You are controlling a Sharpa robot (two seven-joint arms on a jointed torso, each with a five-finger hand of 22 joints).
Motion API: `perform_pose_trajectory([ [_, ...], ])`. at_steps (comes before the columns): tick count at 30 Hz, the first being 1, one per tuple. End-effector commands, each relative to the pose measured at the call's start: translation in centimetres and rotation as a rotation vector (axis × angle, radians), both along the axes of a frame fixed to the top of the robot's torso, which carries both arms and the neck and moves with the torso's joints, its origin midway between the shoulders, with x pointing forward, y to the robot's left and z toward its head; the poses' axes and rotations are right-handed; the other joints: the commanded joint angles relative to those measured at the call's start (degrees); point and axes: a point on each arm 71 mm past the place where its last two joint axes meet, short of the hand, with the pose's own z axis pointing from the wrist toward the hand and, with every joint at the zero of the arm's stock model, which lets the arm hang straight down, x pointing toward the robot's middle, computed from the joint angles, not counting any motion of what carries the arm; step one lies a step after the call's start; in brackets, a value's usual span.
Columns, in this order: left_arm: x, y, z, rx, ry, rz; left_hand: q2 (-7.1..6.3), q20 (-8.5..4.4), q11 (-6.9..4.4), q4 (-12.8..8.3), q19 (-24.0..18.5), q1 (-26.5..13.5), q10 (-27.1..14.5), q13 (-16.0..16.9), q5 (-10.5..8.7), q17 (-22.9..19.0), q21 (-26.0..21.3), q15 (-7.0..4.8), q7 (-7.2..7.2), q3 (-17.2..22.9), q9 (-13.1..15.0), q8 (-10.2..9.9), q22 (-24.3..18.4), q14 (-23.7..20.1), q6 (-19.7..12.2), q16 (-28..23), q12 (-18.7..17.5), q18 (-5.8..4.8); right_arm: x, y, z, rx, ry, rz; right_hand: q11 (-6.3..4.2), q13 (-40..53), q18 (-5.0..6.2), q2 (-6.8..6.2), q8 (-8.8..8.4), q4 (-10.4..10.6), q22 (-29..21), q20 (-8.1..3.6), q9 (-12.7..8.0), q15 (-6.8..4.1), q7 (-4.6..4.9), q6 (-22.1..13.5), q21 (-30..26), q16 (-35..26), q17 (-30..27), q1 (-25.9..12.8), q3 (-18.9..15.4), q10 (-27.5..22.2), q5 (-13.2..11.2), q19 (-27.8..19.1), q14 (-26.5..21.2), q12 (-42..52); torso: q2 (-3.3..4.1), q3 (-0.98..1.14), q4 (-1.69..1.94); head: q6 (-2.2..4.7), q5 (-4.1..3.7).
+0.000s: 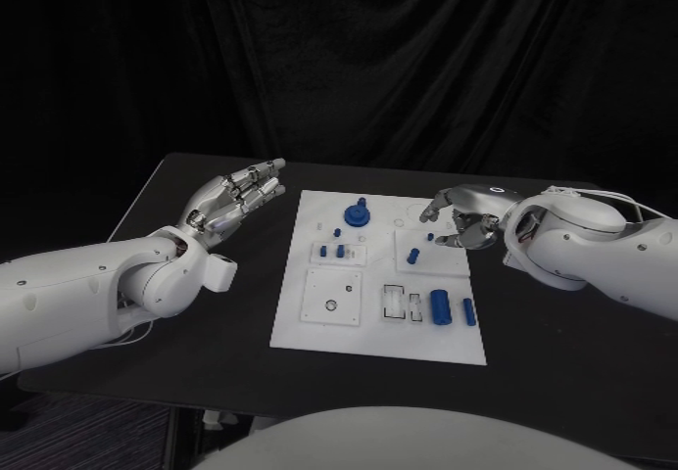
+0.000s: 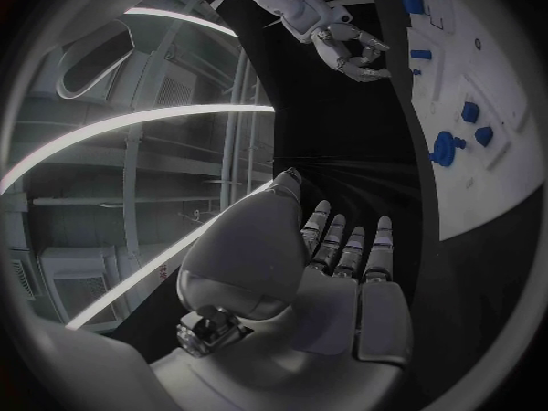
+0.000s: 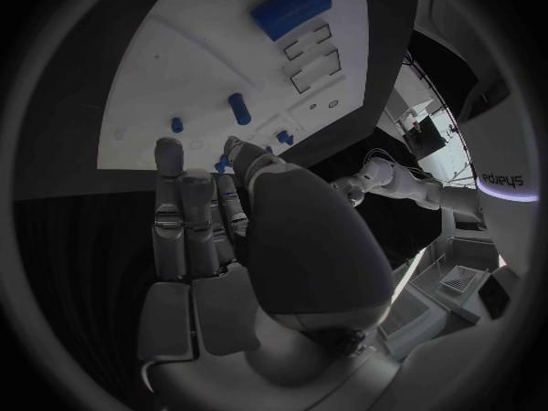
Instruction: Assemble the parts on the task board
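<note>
The task board (image 1: 319, 328) lies flat in the middle of the black counter (image 1: 184, 362), blue parts (image 1: 440, 305) scattered over it. The left hand (image 1: 233, 199) hangs beside the board's left edge, fingers straight and apart, holding nothing. The right hand (image 1: 463, 220) hovers at the board's far right corner, fingers curled inward; whether they pinch anything cannot be told.

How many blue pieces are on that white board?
About 8: a round knobbed piece at the far edge, small pegs mid-left, pegs mid-right, a cylinder and a slim piece near right. Others may be hidden.
</note>
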Motion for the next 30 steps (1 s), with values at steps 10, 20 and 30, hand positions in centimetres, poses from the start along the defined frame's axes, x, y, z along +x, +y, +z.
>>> perform_pose_trajectory([
  [10, -0.7, -0.3, 1.6, -0.196, -0.153, -0.045, 1.31, 2.19, 0.77, -1.4, 0.1, 1.1, -0.5, -0.1, 1.62, 0.0, -0.1, 1.43, -0.38, -0.9, -0.6, -0.4, -1.0, -0.1, -1.1, -0.2, -0.1, 1.60, -0.4, 1.3, -2.1, -0.070, 0.005, 0.065, 0.10, -0.7, 0.92, -0.03, -0.19, 0.1, 0.7, 0.17, -0.3, 0.13, -0.46, -0.8, -0.6, 0.4, -0.5, -1.4, -1.7, -0.6, -0.9, -0.2, -0.6, 0.1, 1.13, -1.40, 0.59, 0.01, -1.65],
  [20, -0.9, -0.6, 1.5, -0.203, -0.138, -0.060, 1.77, 3.23, 1.39, -2.2, 0.3, 1.6, -0.7, -0.1, 2.16, 0.0, 0.0, 2.08, -0.47, -1.0, -0.8, -0.3, -1.2, 0.2, -1.3, 0.1, 0.2, 1.96, -0.5, 1.5, -2.2, -0.063, 0.006, 0.080, -0.38, -2.8, 0.76, 1.16, 2.55, -0.3, 0.8, 0.13, 0.5, -0.05, -0.17, 2.5, 0.1, 2.0, -0.2, -1.3, -2.9, 4.1, 0.0, 1.6, 0.9, 1.4, 1.29, -1.23, 0.28, 0.01, -2.04],
  [30, -0.8, -0.7, 1.3, -0.200, -0.131, -0.062, 2.08, 3.69, 1.62, -3.0, 0.1, 2.0, -1.1, -0.1, 2.70, -0.1, -0.1, 1.73, -0.35, -0.9, -0.9, -0.4, -1.9, -0.2, -1.6, -0.3, 0.1, 2.29, -0.5, 1.8, -2.7, -0.065, 0.021, 0.092, -0.50, -3.9, 0.95, 1.61, 4.05, -0.4, 0.6, 0.02, 1.3, -0.03, -0.39, 3.6, -1.3, 1.3, -1.3, -1.5, -2.8, 6.4, 0.6, 1.4, 0.3, 1.8, 1.13, -1.45, 0.05, 0.01, -1.78],
])
